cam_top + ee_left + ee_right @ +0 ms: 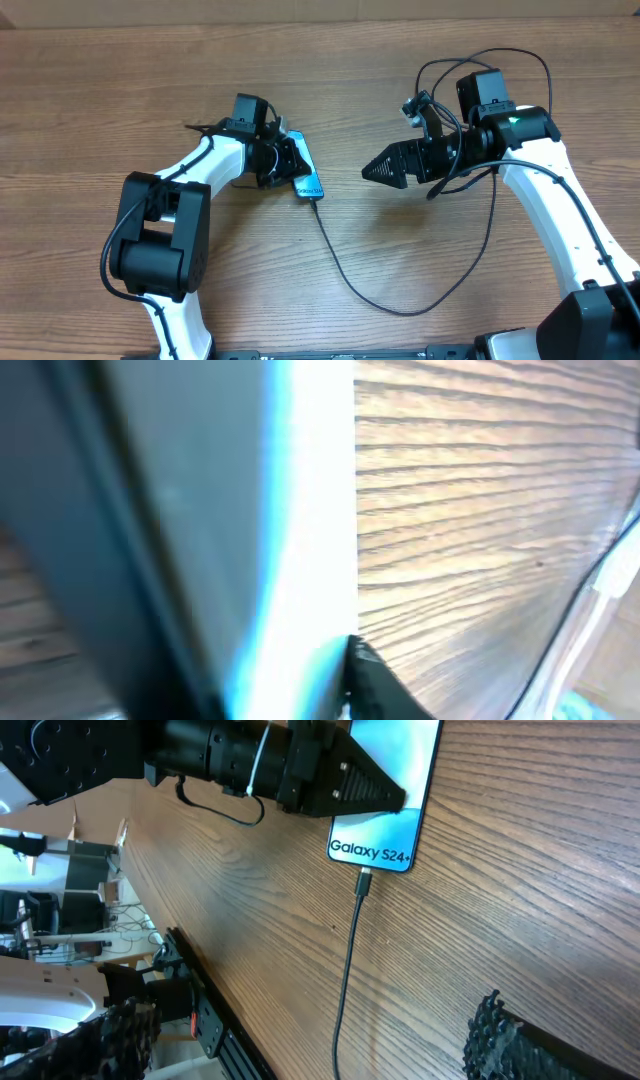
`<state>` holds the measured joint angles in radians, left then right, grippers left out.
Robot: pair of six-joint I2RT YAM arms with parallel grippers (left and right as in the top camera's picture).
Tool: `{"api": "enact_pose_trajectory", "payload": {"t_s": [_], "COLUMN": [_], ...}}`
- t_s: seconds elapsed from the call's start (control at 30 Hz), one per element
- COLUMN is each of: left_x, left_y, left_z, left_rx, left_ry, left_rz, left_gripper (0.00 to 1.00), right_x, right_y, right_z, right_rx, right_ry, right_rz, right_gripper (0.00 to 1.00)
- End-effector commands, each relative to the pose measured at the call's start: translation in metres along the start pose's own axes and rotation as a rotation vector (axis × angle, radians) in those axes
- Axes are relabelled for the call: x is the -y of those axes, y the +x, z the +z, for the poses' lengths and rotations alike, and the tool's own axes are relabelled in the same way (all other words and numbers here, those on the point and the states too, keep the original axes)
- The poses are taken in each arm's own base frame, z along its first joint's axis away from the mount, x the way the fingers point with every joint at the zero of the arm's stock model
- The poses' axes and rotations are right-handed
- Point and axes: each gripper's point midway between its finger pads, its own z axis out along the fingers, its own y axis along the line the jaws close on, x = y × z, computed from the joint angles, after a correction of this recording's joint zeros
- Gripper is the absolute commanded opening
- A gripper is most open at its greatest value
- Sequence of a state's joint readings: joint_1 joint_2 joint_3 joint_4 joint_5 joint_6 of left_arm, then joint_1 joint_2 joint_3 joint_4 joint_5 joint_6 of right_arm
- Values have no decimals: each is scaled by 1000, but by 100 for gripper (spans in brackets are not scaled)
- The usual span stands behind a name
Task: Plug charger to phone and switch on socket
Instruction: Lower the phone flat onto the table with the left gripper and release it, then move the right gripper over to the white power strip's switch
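Table (330, 60) of wood grain carried everything. Right gripper (378, 168) hung to the right of the phone (308, 180), apart from it, jaws wide and empty. Left gripper (283, 160) lay over the phone; whether it gripped could not be told. Charger (400, 305) curved away from the phone's bottom edge, its connector (364, 880) plugged in just below the writing "Galaxy S24+".

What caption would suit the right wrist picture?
Charger plugged into the phone on a wooden table, the left arm's fingers over its screen.
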<state>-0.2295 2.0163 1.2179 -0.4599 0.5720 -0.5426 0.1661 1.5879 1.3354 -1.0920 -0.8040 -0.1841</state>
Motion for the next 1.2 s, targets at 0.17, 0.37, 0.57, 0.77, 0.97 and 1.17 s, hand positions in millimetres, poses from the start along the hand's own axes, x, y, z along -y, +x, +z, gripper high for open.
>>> {"api": "enact_pose_trajectory", "payload": {"t_s": [0.17,0.37,0.57,0.77,0.97,1.17], "left_x": [-22,-26,-26,-27,-34,-48], "left_y": [-1,0,0,-1,-6,-5], "left_z": [4,4,4,3,-2,-12], "left_rx": [10,7,7,11,22,3], "left_ry": [-125,-142,-142,-148,-150,-172], "left_rz": [1,-6,-7,-9,-45,-108], "left_gripper": [38,62,74,89,100,100], "right_x": [-5,-2,4,15,39,72], "right_y": [-4,-3,-3,-8,-15,-22], "right_z": [-4,-4,-5,-14,-36,-68], "right_rx": [16,11,10,44,108,215], "right_ry": [1,19,47,62,97,136], "right_rz": [-29,-25,-20,1,74,242], "right_gripper": [100,100,100,100,100,100]}}
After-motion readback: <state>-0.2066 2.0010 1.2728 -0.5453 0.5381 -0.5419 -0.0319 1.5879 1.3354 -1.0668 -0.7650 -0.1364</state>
